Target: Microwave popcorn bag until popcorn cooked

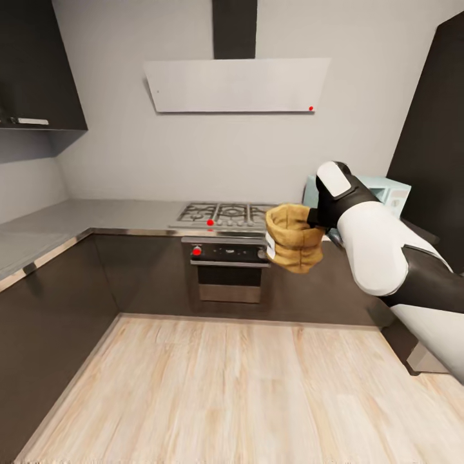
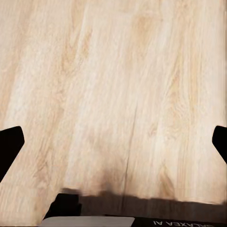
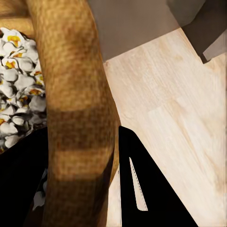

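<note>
My right hand (image 3: 111,165) pinches the bag's (image 1: 294,238) rolled rim, holding it upright in the air before the counter (image 1: 96,216); the microwave (image 1: 386,193) sits behind that arm. Left hand (image 2: 113,142) hangs wide open.

A kitchen: gas hob (image 1: 222,213), oven (image 1: 229,270), grey countertop (image 1: 96,216), dark cabinets (image 1: 51,316).

Popcorn bag (image 1: 294,239): crumpled mustard-tan woven cloth, rolled rim, was held aloft and tilted, mouth toward upper left, in front of the hob, over the pale wood floor. Popcorn (image 3: 16,87): sat heaped inside the sack as white puffed pieces with yellow centres. Microwave (image 1: 386,193): stood pale mint-blue on the far right countertop (image 1: 77,222), mostly hidden.
</note>
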